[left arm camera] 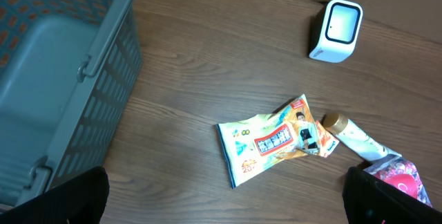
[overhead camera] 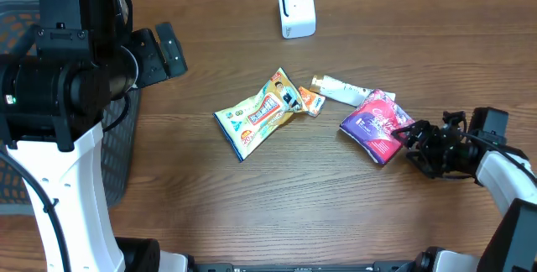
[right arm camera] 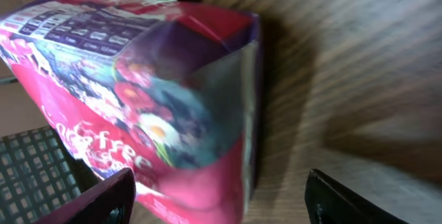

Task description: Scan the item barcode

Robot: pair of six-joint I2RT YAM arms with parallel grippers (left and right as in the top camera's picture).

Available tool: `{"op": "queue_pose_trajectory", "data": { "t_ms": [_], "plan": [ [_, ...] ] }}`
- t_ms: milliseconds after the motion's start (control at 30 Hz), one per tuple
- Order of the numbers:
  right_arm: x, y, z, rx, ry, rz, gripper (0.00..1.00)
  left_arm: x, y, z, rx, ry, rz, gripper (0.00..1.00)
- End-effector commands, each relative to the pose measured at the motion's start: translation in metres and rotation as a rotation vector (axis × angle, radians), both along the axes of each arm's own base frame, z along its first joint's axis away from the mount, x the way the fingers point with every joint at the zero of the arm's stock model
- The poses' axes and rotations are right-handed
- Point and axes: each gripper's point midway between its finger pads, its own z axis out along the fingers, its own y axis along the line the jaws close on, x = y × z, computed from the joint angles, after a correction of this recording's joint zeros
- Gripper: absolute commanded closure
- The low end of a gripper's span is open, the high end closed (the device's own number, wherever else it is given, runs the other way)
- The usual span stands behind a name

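Note:
A pink and purple packet [overhead camera: 376,125] lies on the wooden table at the right. In the right wrist view the packet [right arm camera: 138,99] fills the left half of the frame, and its near end sits between my right gripper's [right arm camera: 221,196] jaws. Those jaws stand apart, the left finger [right arm camera: 97,200] close to the packet and a gap of bare wood before the right finger [right arm camera: 359,200]. In the overhead view my right gripper [overhead camera: 411,140] is at the packet's right edge. The white scanner [overhead camera: 296,8] stands at the back middle. My left gripper [left arm camera: 224,196] hangs open, high over the table's left, holding nothing.
A yellow snack packet [overhead camera: 256,114], a small orange sachet [overhead camera: 310,101] and a white tube [overhead camera: 340,91] lie mid-table, left of the pink packet. A grey mesh basket [left arm camera: 62,92] stands at the left edge under my left arm.

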Motion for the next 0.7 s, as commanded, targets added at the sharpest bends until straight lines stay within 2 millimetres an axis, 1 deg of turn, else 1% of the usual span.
{"op": "queue_pose_trajectory", "data": {
  "t_ms": [0,100,167,267,367,400,467,500,533,567,633,667],
  "plan": [
    [0.003,0.013,0.001,0.023,-0.011,0.029,0.21,0.001,0.002,0.000,0.015,-0.002,0.002,0.00],
    [0.008,0.021,0.000,0.006,-0.036,0.065,0.22,0.001,0.002,0.000,0.015,-0.002,0.002,0.00],
    [0.008,0.022,-0.006,-0.041,-0.026,0.073,0.29,0.001,0.002,0.000,0.015,-0.002,0.002,0.00],
    [0.006,0.009,-0.020,-0.152,0.041,0.017,0.36,0.001,0.002,0.000,0.015,-0.003,0.002,0.00],
    [0.006,-0.002,-0.025,-0.219,0.053,-0.006,0.39,0.001,0.002,0.000,0.015,-0.002,0.002,0.00],
    [0.005,-0.006,-0.027,-0.239,0.060,-0.014,0.44,0.001,0.002,0.000,0.015,-0.002,0.002,0.00],
    [0.005,-0.006,-0.027,-0.242,0.063,-0.015,0.51,0.001,0.002,0.000,0.015,-0.002,0.002,0.00],
    [0.005,-0.005,-0.027,-0.238,0.061,-0.013,0.62,0.001,0.002,0.000,0.015,-0.002,0.002,0.00],
    [0.005,-0.005,-0.026,-0.234,0.060,-0.011,0.68,0.001,0.002,0.000,0.015,-0.002,0.002,0.00],
    [0.006,-0.003,-0.025,-0.227,0.058,-0.009,0.77,0.001,0.002,0.000,0.015,-0.002,0.002,0.00],
    [0.007,-0.003,-0.023,-0.222,0.056,-0.007,0.85,0.001,0.002,0.000,0.015,-0.002,0.002,0.00],
    [0.008,-0.003,-0.021,-0.221,0.058,-0.006,0.87,0.001,0.002,0.000,0.015,-0.002,0.002,0.00]
  ]
}}
